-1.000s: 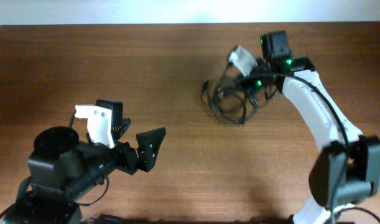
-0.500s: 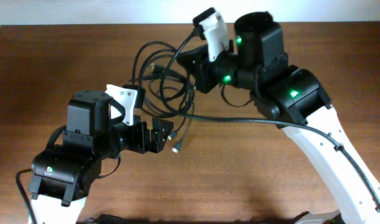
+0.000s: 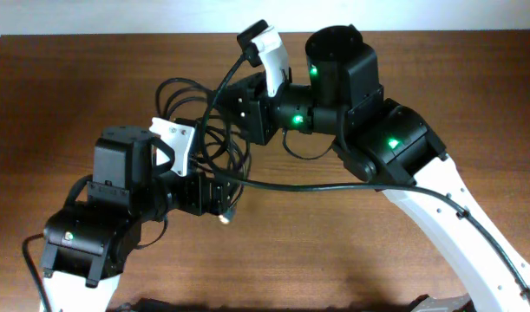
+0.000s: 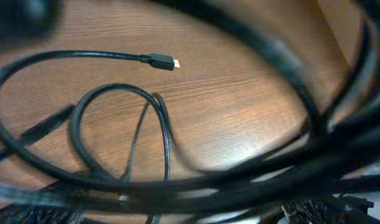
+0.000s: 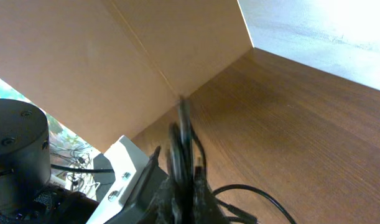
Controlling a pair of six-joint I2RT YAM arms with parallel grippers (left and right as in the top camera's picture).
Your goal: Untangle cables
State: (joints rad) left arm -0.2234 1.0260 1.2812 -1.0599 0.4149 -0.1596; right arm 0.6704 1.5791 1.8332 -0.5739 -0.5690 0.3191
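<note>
The cables point(image 3: 179, 111) are thin black cords looped together above the wooden table point(image 3: 56, 87). My right gripper point(image 3: 247, 111) is shut on a bunch of them and holds it up; the right wrist view shows strands clamped between its fingers point(image 5: 185, 186). My left gripper point(image 3: 214, 192) sits just below the loops and is wide open. A metal-tipped plug point(image 3: 223, 217) hangs under it. In the left wrist view blurred cords point(image 4: 177, 180) cross the jaws and hide them, and a gold-tipped plug point(image 4: 165, 62) hangs above the table.
A thicker black arm wire point(image 3: 334, 184) runs along the right arm to the camera on the right gripper. A white wall point(image 3: 117, 17) borders the table's far edge. A tan panel point(image 5: 115, 56) stands at the table's end in the right wrist view.
My right gripper has carried the cable bunch from the far right to the left and over my left gripper. My left arm has come down a little, and the hanging plug has shifted left.
</note>
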